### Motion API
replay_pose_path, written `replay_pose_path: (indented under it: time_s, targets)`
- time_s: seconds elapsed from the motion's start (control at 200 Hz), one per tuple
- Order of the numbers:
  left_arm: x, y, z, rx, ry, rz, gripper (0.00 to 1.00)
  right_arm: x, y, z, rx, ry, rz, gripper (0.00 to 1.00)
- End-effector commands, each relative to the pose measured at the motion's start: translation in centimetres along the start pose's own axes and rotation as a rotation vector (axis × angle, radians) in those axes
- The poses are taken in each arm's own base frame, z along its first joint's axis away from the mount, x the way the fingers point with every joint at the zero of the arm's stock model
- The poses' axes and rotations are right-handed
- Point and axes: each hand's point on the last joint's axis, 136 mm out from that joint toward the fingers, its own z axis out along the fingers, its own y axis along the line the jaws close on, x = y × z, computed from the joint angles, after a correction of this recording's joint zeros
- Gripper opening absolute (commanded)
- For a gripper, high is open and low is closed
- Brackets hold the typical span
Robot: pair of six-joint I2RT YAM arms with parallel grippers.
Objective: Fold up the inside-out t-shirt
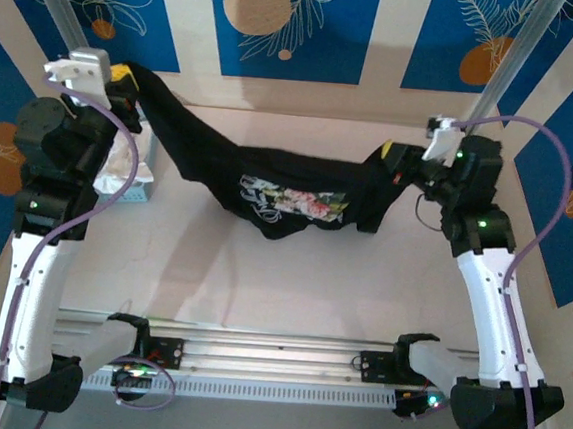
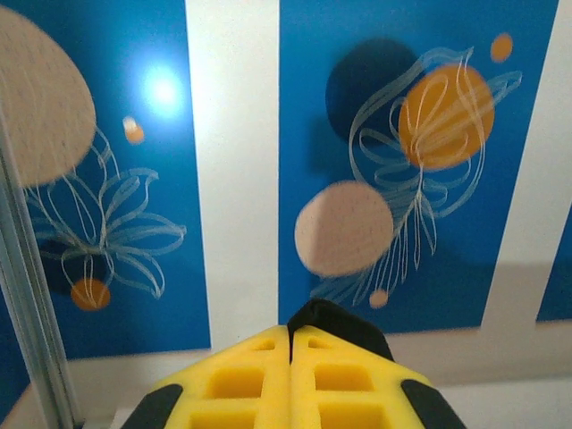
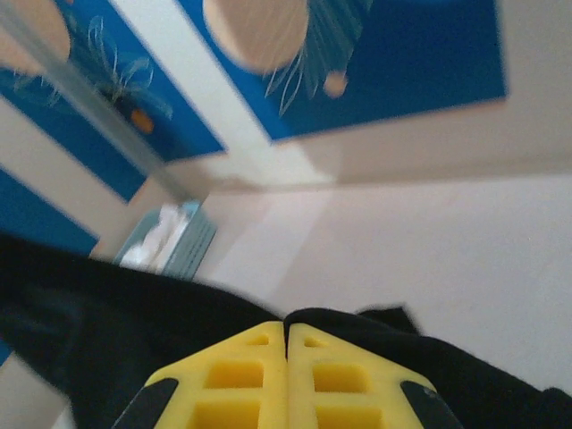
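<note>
The inside-out t-shirt (image 1: 211,158) is black and hangs stretched in the air between both grippers, sagging in the middle, where a pale printed patch (image 1: 293,200) shows. My left gripper (image 1: 128,78) is raised at the back left, shut on one end of the shirt. In the left wrist view a fold of black cloth (image 2: 344,322) pokes out past the closed yellow fingertips of the left gripper (image 2: 290,329). My right gripper (image 1: 388,155) holds the other end at the right. Its yellow jaws (image 3: 287,323) are pressed together with the t-shirt (image 3: 80,331) spreading beneath them.
A blue basket (image 1: 144,188) with a white cloth garment (image 1: 126,160) in it stands at the left of the table, under the left arm; it shows again as the basket (image 3: 183,246) in the right wrist view. Patterned blue walls close the back and sides. A metal rail (image 1: 274,359) runs along the near edge.
</note>
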Motion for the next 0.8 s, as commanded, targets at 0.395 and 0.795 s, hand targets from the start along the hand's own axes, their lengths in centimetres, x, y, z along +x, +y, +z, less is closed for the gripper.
replay_pose_path:
  time_s: [0.395,0.795]
  targets:
    - [13.5,2.8,0.9,-0.088,0.343,0.123,0.00,13.9,-9.9,9.3,0.167,0.423,0.266,0.19]
    - [18.5,1.5,0.6,-0.010,0.421,0.079,0.00,21.9,-11.4,7.5,0.280,0.655,0.242,0.42]
